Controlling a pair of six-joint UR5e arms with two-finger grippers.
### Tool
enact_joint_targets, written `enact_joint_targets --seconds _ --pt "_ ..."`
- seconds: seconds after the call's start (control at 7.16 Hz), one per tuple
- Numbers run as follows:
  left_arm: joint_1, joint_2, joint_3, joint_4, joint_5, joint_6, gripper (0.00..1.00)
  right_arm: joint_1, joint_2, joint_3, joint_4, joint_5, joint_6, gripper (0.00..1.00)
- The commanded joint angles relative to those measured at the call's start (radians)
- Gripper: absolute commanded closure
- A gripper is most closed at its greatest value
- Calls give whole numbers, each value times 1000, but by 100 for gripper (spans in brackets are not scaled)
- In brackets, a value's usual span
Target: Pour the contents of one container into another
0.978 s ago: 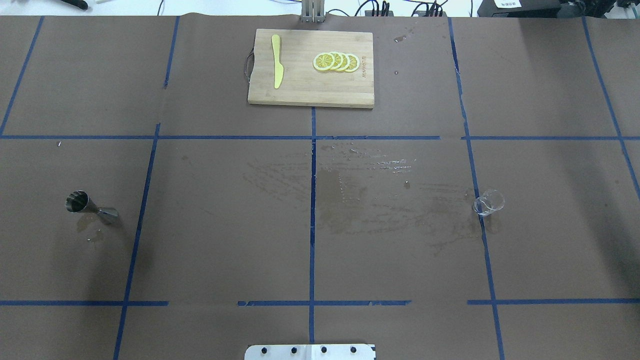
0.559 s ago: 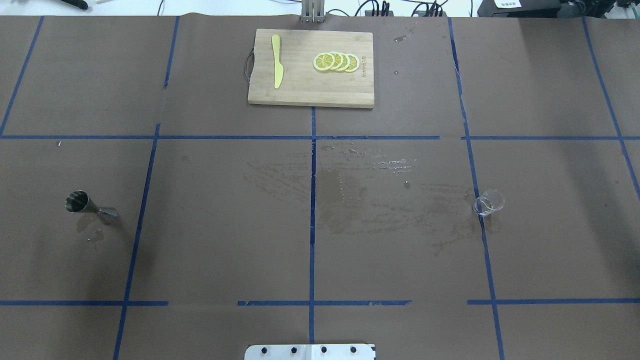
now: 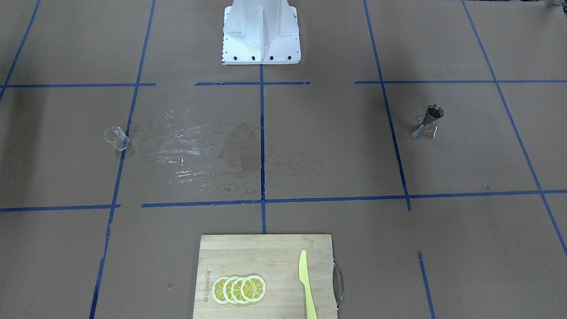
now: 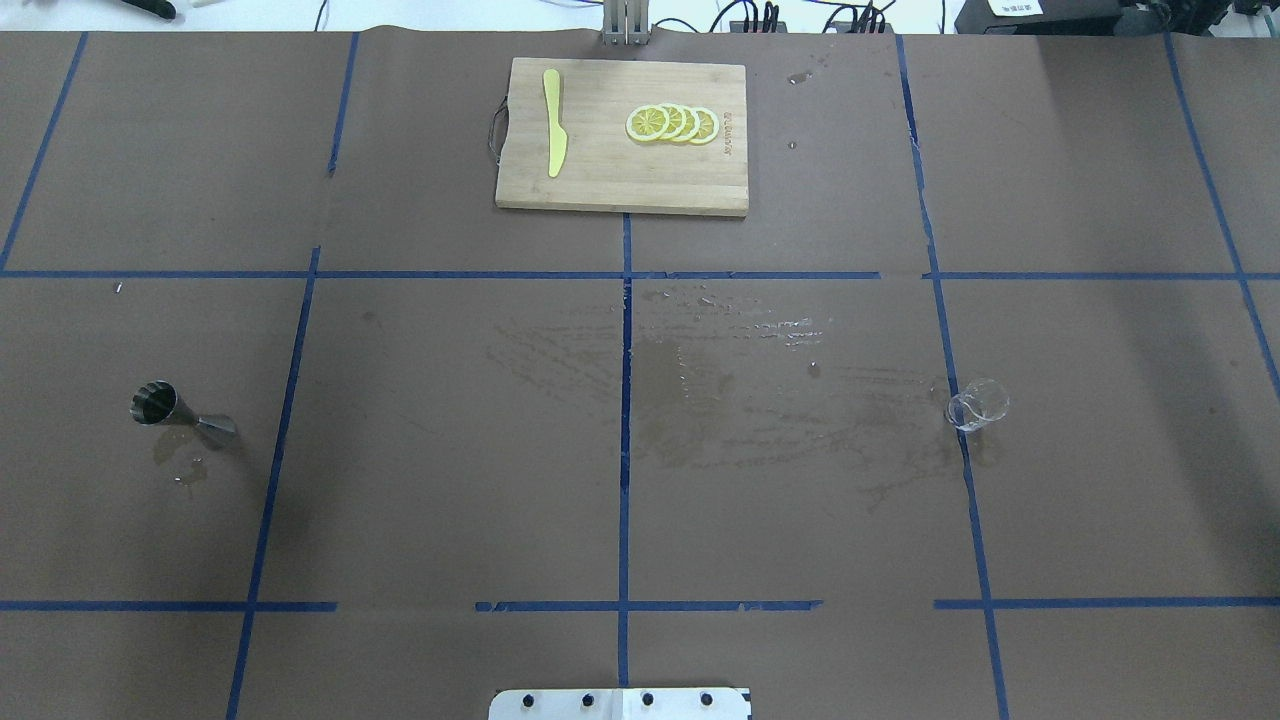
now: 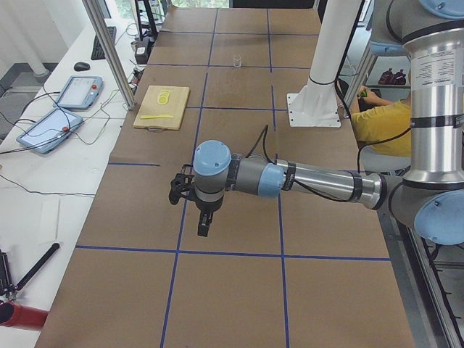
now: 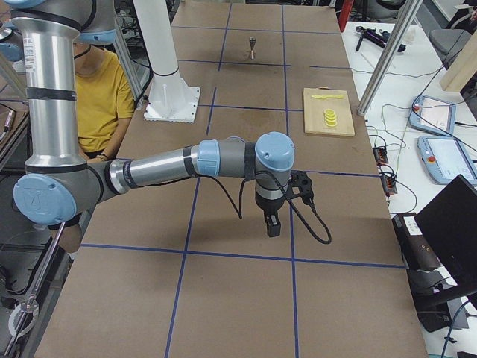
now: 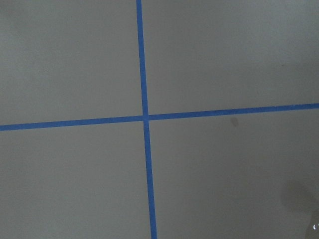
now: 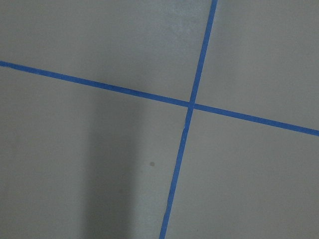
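Observation:
The small clear glass cup (image 4: 978,405) (image 3: 116,138) stands on a blue tape line at the table's right side; it shows far off in the exterior left view (image 5: 236,61). The steel hourglass jigger (image 4: 180,413) (image 3: 427,122) (image 6: 253,48) stands upright at the table's left side. Neither gripper is near either one. My left gripper (image 5: 204,225) hangs pointing down over bare paper, seen only from the side; I cannot tell if it is open or shut. The same holds for my right gripper (image 6: 272,224). Both wrist views show only brown paper and crossing blue tape.
A wooden cutting board (image 4: 600,180) with lemon slices (image 4: 672,123) and a yellow knife (image 4: 554,122) lies at the far middle. A wet smear (image 4: 720,390) spreads across the centre. The robot's white base (image 3: 261,31) stands at the near edge. A person in a yellow shirt (image 6: 100,97) sits behind it.

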Motion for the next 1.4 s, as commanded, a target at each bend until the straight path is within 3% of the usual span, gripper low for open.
enact_joint_targets --seconds 0.0,0.28,0.84,1.26 --pt "-15 98 6 2 3 43 0 -14 -10 2 0 -2 -3 0" --pt "-13 93 -10 -64 1 51 0 -19 -30 5 6 9 -1 0" --pt "-4 31 -2 -57 6 55 0 -23 -104 7 63 10 7 0" --pt "-4 11 -86 180 9 84 0 -26 -104 4 63 10 13 0"
